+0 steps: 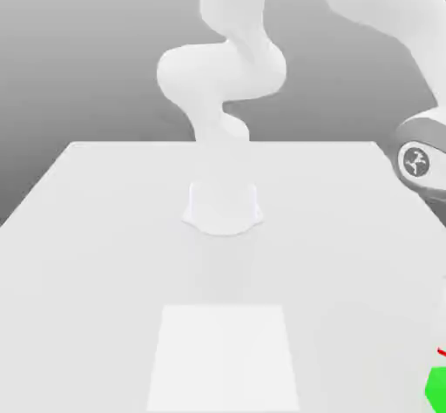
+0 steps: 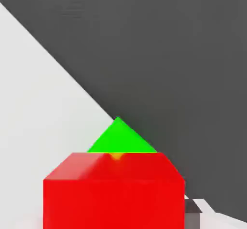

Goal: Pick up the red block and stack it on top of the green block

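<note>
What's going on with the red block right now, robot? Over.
Jaws shut on small bright red cube. Small bright green cube just past it, near the white table's edge. Not stacked yet. Nothing blocking.

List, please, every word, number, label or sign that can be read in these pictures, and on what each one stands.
No readable words or numbers.
A small white emblem, not text, stands on a round grey cap of the arm.
Red block: plain faces.
Green block: plain faces.
</note>
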